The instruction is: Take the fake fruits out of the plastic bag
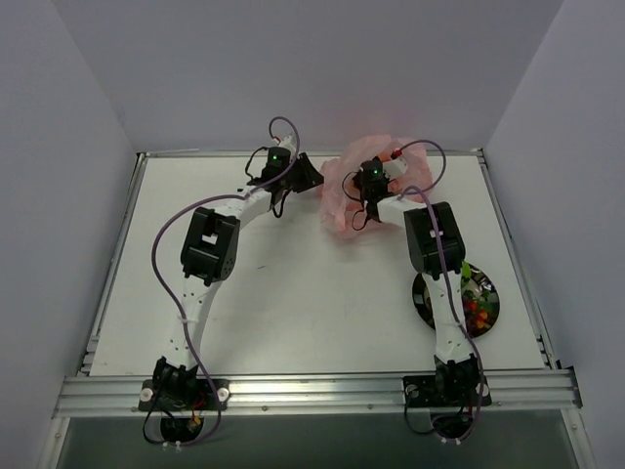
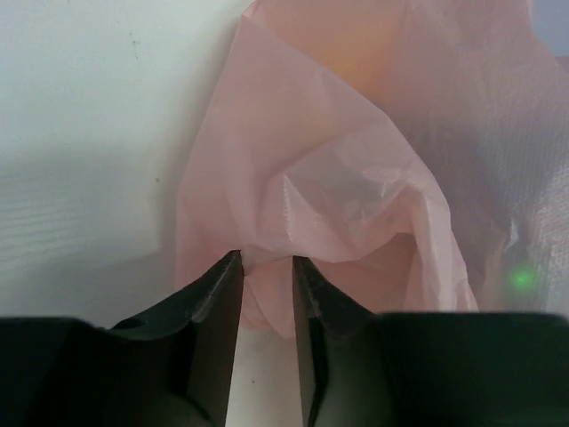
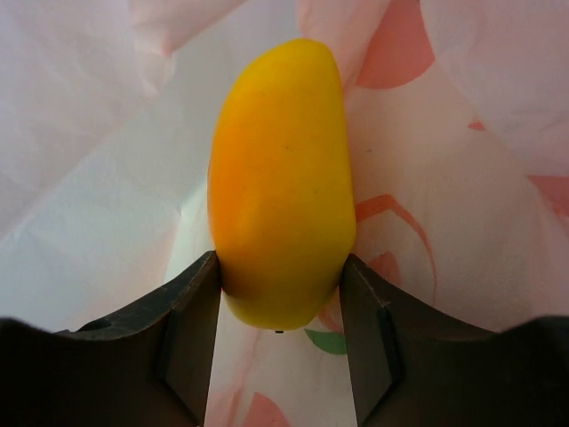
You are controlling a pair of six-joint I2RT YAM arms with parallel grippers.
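Observation:
The pink plastic bag [image 1: 344, 195] lies crumpled at the back of the table. My right gripper [image 1: 366, 200] reaches into it and is shut on the orange-yellow mango-like fruit [image 3: 280, 187], gripped at its near end between both fingers [image 3: 191, 302], with the bag's printed plastic [image 3: 444, 178] all around. My left gripper [image 1: 314, 180] is at the bag's left edge; its jaws stand narrowly apart with a bunched fold of the bag [image 2: 267, 276] pinched at the tips [image 2: 227, 280]. A green fruit [image 1: 469, 273] and a dark bunch [image 1: 478, 311] lie on the plate.
The black-rimmed plate [image 1: 424, 298] sits at the near right, partly under my right arm. Grey walls close in the table at the back and sides. A metal rail [image 1: 312, 391] runs along the near edge.

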